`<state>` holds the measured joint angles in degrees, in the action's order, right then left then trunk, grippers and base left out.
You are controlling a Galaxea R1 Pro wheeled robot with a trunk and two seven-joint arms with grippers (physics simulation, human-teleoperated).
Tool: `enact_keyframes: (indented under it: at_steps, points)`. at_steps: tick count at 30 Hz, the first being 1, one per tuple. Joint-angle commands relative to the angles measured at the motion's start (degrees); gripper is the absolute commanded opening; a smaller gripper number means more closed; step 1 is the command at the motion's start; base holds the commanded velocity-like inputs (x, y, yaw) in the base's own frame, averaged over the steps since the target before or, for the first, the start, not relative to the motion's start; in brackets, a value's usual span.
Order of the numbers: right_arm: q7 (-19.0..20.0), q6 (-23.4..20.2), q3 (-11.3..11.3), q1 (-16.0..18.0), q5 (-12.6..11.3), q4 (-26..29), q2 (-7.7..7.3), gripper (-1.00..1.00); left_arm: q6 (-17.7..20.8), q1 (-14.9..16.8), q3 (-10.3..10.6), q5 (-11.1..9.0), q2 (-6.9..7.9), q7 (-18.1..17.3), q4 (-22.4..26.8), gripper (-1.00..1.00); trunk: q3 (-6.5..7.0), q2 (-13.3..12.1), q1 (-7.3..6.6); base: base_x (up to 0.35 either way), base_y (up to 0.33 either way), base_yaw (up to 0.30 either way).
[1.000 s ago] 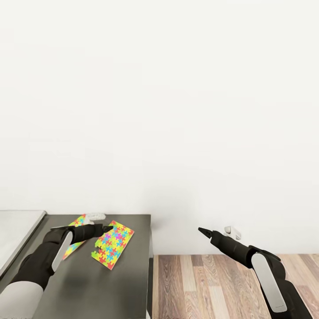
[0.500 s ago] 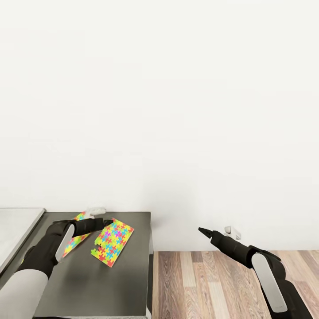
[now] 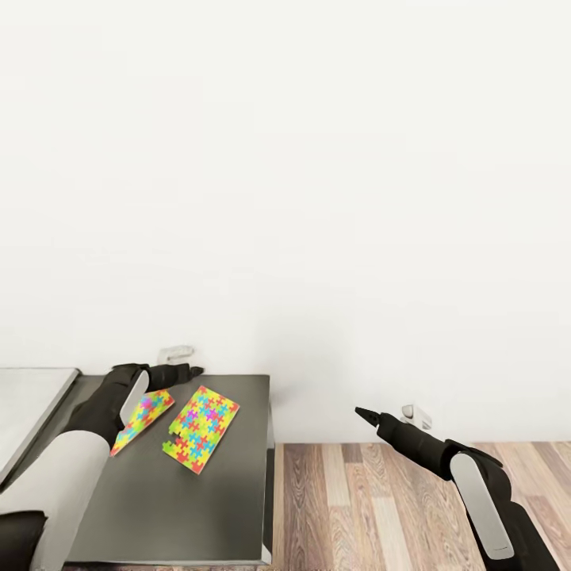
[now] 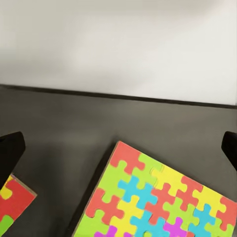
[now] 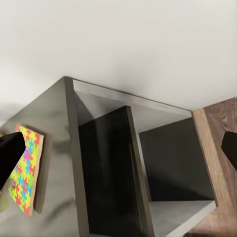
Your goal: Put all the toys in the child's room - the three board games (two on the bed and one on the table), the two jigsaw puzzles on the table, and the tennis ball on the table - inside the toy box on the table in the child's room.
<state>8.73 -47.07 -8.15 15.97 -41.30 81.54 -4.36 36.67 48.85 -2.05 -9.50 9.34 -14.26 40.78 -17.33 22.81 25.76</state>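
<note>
I'm holding the left gripper (image 3: 187, 370) spread wide and empty at the table's (image 3: 198, 507) back edge, above both jigsaw puzzles (image 3: 201, 429) lying flat. Right gripper (image 3: 362, 412) idling over floor, looking spread wide open. Risk: thin sheets sliding off when I'm pinching.

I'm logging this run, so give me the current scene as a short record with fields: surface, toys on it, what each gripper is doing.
surface: dark grey lower table section, against the white wall
toys: two flat square jigsaw puzzle sheets in yellow, cyan, pink and orange, the nearer-left sheet and the right sheet, lying apart
left gripper: open, at the table's back edge, holding nothing
right gripper: out over the wooden floor, empty; wide open
</note>
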Motion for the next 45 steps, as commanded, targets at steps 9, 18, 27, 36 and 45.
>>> enact_keyframes:
  at_steps: [9, 18, 27, 36, 45]
  points:
    - [0.4, -0.3, -0.1, 0.0, 0.3, 0.0, -0.03, 1.00, -0.9, 0.4, 0.3, 0.9, -1.52, 3.1, -0.4, 1.00, -0.95, 0.1, 0.03, 0.000, 0.000, 0.000]
    - [0.4, -0.2, -0.1, 0.0, 0.3, 0.0, -0.03, 1.00, -5.2, 0.5, 4.3, 1.3, -1.64, 3.2, -4.4, 1.00, -1.79, 0.1, 0.03, 0.000, 0.000, 0.000]
    - [0.4, -0.2, -0.1, 0.1, 0.3, 0.0, 0.05, 1.00, -6.8, 0.4, 6.5, 1.2, -1.41, 0.0, -5.4, 1.00, -2.64, 0.1, 0.03, 0.000, 0.000, 0.000]
    - [0.4, -0.2, -0.1, 0.1, 0.3, 0.0, 0.05, 1.00, -7.0, 0.3, 6.7, 1.4, -0.99, -7.4, -5.8, 1.00, -3.48, 0.1, 0.03, 0.000, 0.000, 0.000]
    - [0.4, -0.1, 0.0, 0.0, 0.3, 0.0, 0.05, 1.00, -7.3, 0.3, 6.7, 1.4, -0.82, -8.3, -5.8, 1.00, -4.15, 0.1, 0.03, 0.000, 0.000, 0.005]
